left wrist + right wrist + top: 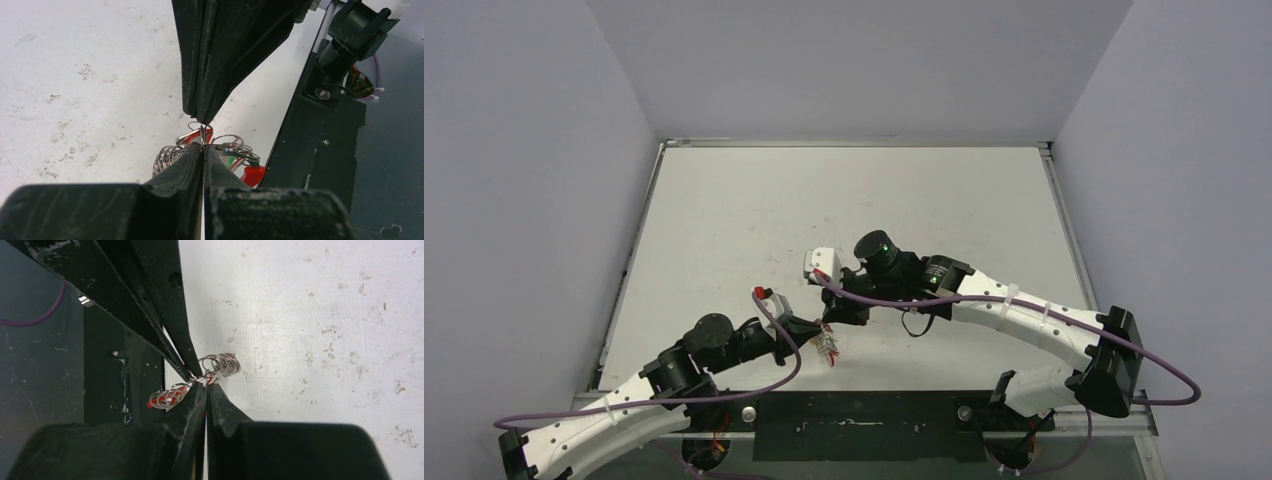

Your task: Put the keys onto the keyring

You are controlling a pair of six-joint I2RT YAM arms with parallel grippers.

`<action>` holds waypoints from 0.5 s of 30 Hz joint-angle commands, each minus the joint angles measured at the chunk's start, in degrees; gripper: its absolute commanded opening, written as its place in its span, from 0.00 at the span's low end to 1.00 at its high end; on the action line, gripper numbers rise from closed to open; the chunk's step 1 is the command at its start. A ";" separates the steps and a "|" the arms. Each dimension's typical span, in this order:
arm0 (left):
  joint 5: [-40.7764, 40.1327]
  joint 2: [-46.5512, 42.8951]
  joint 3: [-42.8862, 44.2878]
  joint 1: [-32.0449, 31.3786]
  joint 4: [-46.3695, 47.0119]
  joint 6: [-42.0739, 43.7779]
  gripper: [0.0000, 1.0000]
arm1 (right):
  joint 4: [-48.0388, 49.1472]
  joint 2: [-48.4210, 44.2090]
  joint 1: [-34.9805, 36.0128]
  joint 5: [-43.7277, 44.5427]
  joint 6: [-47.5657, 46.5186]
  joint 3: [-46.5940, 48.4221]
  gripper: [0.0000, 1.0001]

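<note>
Since the work needed both arms at one spot, the left gripper [816,331] reached in from the near left corner of the table [754,220] and met the other tip to tip well above the surface. Its jaws were closed, and in its wrist view a thin silvery wire, apparently the keyring [201,131] seen edge-on, rose out from between the tips. Holding the ring there looked meant to steady it while the other arm worked on it. Just beyond the tips hung the keys [235,150], bunched in a tangle of small loops with a red tag [254,175] and a green tag [231,163], close to the black base plate [320,150]. How many were already threaded could not be told. To the right, the right gripper [832,318] angled down onto the same point, jaws likewise closed on that wire, probably to pry or feed it.
</note>
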 commanded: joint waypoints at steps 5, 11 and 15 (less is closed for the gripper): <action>-1.47 -2.42 0.96 0.15 0.04 -0.52 0.00 | 2.28 -3.73 0.18 5.50 1.05 -1.50 0.00; -2.73 -4.24 1.65 0.19 -2.91 -0.28 0.00 | 2.66 -4.61 -0.66 7.55 2.29 -3.45 0.00; -4.30 -5.57 3.74 0.18 -8.46 0.80 0.00 | 3.47 -4.00 -1.01 11.19 3.65 -5.59 0.00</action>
